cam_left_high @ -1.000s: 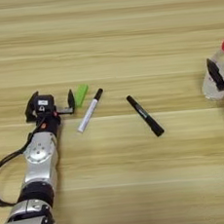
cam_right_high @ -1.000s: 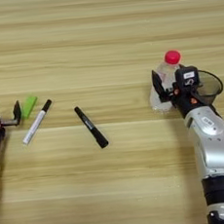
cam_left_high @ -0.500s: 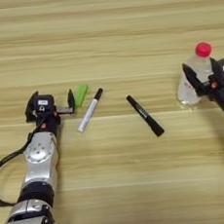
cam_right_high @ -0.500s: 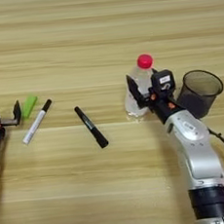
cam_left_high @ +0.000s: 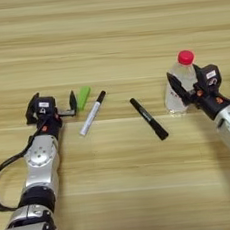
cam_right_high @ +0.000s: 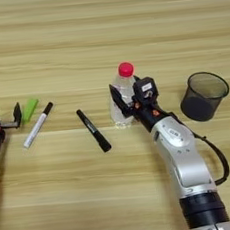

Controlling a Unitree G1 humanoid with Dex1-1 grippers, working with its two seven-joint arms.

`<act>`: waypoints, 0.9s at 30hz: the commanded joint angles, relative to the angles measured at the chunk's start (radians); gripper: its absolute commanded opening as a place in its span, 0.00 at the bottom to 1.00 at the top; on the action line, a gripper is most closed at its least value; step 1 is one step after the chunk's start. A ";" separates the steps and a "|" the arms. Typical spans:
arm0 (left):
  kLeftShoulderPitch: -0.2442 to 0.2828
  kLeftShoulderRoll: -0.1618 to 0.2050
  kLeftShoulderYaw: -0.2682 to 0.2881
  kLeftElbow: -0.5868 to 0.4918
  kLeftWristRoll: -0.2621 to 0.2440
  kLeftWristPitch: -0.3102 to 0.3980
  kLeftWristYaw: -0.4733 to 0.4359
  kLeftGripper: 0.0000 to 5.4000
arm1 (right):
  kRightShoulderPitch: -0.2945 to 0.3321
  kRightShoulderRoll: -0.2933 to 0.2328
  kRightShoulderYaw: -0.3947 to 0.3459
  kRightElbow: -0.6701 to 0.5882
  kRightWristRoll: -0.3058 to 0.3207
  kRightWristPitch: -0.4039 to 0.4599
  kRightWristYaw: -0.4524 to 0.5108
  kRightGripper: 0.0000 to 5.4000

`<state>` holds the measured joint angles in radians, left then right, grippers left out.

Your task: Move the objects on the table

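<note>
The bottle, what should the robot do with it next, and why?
Probably set it down and open up. The right end effector is closed around the upright bottle, which sits between the black marker and the cup, touching neither. The left end effector rests beside the green block.

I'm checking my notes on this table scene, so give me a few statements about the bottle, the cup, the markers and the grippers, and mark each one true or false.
1. The bottle stands upright with its red cap on. True.
2. The right gripper is at the cup. False: it is at the bottle; the cup stands apart, to its right.
3. The black marker lies between the white marker and the bottle. True.
4. The left gripper holds the green block. False: it is open beside the block.
</note>
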<state>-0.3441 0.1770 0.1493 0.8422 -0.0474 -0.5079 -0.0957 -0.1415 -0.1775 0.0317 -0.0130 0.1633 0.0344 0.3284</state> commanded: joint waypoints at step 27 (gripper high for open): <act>-0.003 -0.004 -0.003 -0.001 0.002 0.011 0.002 1.00 | 0.085 -0.011 -0.013 -0.026 -0.006 0.011 0.001 1.00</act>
<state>-0.3436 0.1760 0.1496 0.8375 -0.0475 -0.5077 -0.0955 -0.0862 -0.1807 0.0290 -0.0192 0.1586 0.0314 0.3316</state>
